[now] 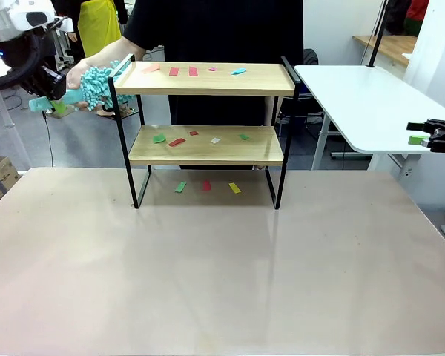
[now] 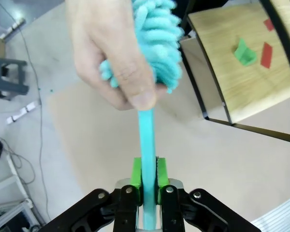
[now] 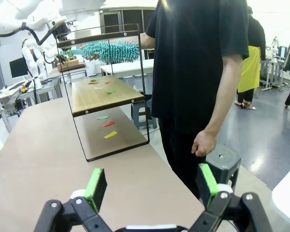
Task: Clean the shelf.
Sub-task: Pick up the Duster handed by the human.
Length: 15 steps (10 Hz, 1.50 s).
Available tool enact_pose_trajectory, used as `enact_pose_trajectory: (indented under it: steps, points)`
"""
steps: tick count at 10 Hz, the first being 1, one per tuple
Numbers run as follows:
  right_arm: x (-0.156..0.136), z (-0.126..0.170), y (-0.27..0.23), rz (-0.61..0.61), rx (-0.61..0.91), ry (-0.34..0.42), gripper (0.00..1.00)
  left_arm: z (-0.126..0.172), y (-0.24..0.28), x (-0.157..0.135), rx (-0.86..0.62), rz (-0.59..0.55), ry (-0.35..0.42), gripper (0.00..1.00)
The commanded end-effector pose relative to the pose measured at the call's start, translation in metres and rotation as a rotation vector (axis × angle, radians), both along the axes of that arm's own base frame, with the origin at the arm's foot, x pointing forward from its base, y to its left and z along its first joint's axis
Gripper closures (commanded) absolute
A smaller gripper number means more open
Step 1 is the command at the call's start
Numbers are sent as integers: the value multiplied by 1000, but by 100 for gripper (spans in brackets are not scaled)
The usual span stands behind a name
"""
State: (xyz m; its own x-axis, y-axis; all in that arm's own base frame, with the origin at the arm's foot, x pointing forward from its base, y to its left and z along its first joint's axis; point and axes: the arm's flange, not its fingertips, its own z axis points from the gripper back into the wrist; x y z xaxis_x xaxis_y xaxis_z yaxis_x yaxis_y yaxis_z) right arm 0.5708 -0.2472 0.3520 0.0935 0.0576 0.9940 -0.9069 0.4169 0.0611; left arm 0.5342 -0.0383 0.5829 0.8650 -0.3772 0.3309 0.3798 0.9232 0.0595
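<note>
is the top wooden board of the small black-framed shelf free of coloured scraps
No, several small coloured scraps, red, pink and blue, lie along the top light wooden board in the front view.

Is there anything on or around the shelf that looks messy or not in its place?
Yes. Small coloured paper scraps lie scattered on both boards of the shelf and on the table beneath it, mostly red and green. They look like litter, not stored items. The shelf itself stands upright.

One shelf, one duster, thirteen scraps
</note>
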Motion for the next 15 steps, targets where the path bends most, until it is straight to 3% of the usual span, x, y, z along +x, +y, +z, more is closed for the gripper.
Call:
enact_pose_trajectory:
  steps: [1,5,6,7,15]
  points:
    - [1,2,2,1,0,-5,0,-1,-3,-7,38,42,-7,100]
    - [1,2,2,1,0,-5,0,1,0,-8,40,77,-24,100]
    - [1,2,2,1,0,-5,0,2,5,-4,21,100,-70,100]
    - [1,2,2,1,0,-5,0,1,1,-1,27,39,-3,100]
    - [1,2,2,1,0,-5,0,1,1,-1,27,39,-3,100]
